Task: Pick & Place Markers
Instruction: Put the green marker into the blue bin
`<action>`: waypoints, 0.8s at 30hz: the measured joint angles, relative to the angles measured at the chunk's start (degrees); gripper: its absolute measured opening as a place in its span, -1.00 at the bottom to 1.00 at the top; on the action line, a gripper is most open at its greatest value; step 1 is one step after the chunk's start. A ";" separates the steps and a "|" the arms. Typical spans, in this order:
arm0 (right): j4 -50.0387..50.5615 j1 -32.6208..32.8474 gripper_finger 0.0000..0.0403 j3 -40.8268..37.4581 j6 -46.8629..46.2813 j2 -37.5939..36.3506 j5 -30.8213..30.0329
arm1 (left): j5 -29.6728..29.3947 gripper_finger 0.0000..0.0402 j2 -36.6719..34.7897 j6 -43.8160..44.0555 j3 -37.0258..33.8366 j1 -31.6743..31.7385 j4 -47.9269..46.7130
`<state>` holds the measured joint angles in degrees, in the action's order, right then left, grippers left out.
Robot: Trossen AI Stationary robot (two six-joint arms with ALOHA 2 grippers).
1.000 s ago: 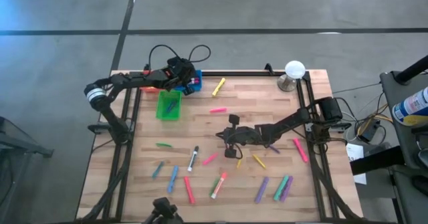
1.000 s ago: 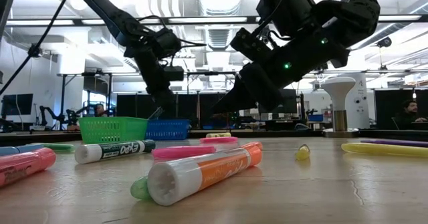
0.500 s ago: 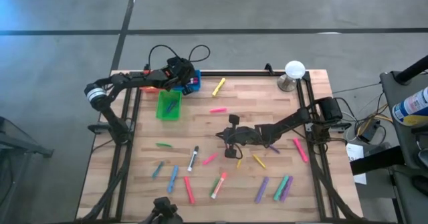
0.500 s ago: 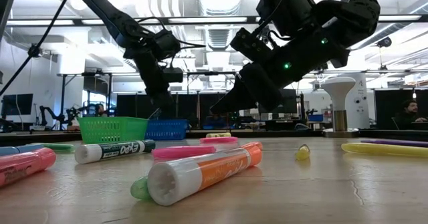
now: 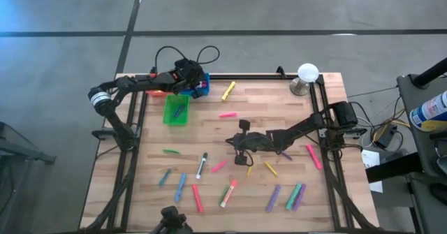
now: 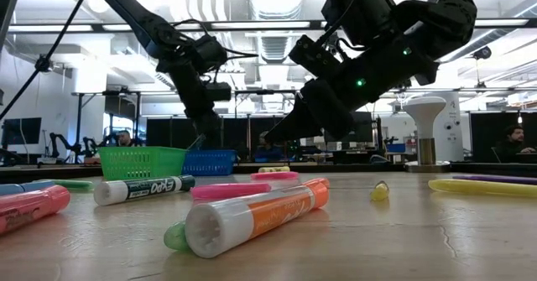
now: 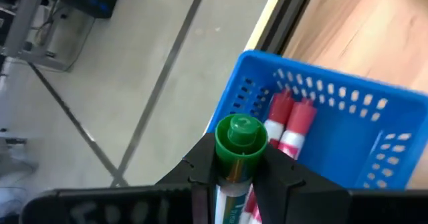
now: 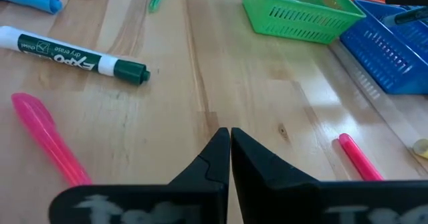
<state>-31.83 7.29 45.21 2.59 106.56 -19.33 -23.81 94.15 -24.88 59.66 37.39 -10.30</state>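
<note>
Left gripper (image 7: 231, 177) clamped on green-capped white-barrelled marker (image 7: 239, 138), held over small blue plastic bin (image 7: 348, 144) at table's 11 o'clock corner. Right gripper (image 8: 229, 146) fingers together, hovering mid-table above wooden tabletop (image 5: 279, 108). Remaining markers scattered toward 6 o'clock.

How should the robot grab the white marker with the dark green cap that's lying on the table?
Grab the white marker across the middle of its long white barrel, coming straight down from above. It lies flat on the table, so only its top and sides are free. The barrel is straight and even, and bare wood shows on both sides of it for the jaws. The right gripper, shut and empty, is near it.
</note>
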 joint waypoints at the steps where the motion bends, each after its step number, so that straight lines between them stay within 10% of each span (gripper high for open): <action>1: 0.00 -0.02 -0.96 0.00 0.00 0.00 0.00 | 0.48 -0.68 0.00 0.59 0.26 0.00 -0.09; 24: 0.02 -0.02 -0.96 0.00 -0.02 0.00 0.00 | 3.41 -0.68 -0.23 7.39 3.83 -0.28 -4.76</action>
<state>-31.81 7.27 45.21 2.57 106.56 -19.33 -20.40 93.91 -17.50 63.48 37.11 -15.05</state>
